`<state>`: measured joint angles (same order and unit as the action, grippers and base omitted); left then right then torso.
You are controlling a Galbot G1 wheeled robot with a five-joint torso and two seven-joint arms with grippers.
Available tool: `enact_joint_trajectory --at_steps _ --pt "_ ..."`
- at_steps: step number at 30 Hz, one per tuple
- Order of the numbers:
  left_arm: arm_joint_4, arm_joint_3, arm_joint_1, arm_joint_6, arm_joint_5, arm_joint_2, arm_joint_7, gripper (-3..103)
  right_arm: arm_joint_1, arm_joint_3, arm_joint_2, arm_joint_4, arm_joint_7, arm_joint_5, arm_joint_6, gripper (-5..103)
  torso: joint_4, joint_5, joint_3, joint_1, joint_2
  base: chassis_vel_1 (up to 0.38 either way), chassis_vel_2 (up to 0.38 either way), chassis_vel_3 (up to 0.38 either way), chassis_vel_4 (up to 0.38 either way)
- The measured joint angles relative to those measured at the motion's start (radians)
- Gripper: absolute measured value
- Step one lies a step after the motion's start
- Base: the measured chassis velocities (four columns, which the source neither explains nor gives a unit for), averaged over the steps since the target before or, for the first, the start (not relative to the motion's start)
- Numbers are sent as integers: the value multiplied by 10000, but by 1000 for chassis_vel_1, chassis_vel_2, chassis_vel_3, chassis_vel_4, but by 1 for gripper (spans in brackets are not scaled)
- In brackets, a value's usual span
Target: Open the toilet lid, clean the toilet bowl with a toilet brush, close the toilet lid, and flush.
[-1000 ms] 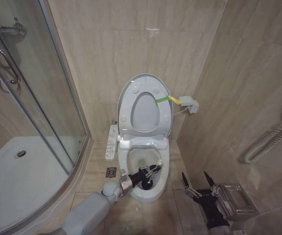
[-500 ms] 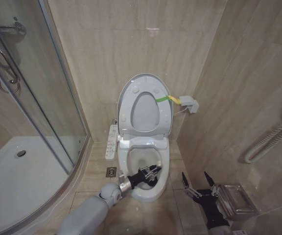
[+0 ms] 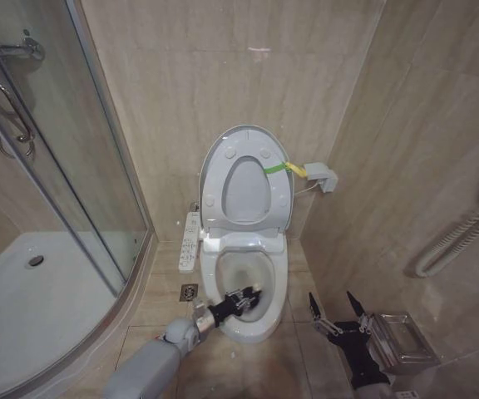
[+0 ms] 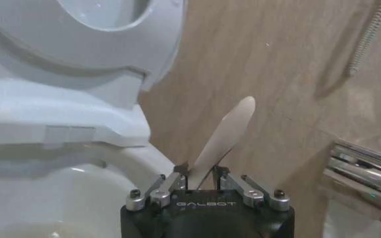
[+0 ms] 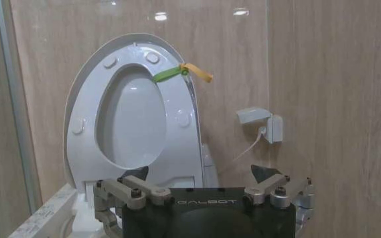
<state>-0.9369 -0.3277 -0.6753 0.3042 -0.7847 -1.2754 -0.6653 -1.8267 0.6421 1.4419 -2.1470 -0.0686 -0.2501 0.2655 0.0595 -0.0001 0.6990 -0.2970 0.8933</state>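
Shower enclosure [image 3: 48,208] far left w/ white tray [image 3: 32,291]; not part of the job. Floor drain [image 3: 189,292] sits between tray and toilet, button panel [image 3: 190,241] on the toilet's left flank.

Left gripper [image 3: 252,293] reaches over the front rim into the toilet bowl [image 3: 274,291], low inside the basin. Left wrist view: fingers pressed together on the flat white handle of the toilet brush [image 4: 222,136], pinch near the gripper-side end, handle sticking out between the tips. Brush head not visible, presumably down in the bowl; can't confirm contact w/ the ceramic.

Handling, judged: brush is light, thin plastic handle, likely a bit flexy under scrub load. Smooth flat blade, so it could twist or slip in a two-finger pinch, esp. if wet. Best hold is across the flat faces, lower toward the head for less leverage on the pinch. Bowl is rigid glazed ceramic, slick; moderate pressure enough.

Toilet lid [image 3: 246,179] up together w/ ring seat, leaning on back wall, yellow-green band [image 3: 283,169] at its right edge. Lid looks like light glossy plastic, hinged, slippery; to close, push from top edge or use the band, ease down so it doesn't slam.

Right gripper [image 3: 338,312] parked low at right of the toilet, fingers spread, holding nothing, next to a metal wall fixture [image 3: 397,337].
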Motion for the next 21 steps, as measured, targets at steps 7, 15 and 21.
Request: enact_joint_trajectory --at_steps 7,15,21 --pt "611 727 251 191 167 -154 89 24 0 0 0 0 0 0 0 100 1 0 4 -2 -2 0 0 0 0" --pt "443 1696 337 273 459 -156 220 20 0 0 0 0 0 0 0 100 1 0 4 -3 -2 0 0 0 0" --pt "-428 1793 -31 151 626 8 409 16 0 0 0 0 0 0 0 100 1 0 3 -3 -2 0 0 0 0"
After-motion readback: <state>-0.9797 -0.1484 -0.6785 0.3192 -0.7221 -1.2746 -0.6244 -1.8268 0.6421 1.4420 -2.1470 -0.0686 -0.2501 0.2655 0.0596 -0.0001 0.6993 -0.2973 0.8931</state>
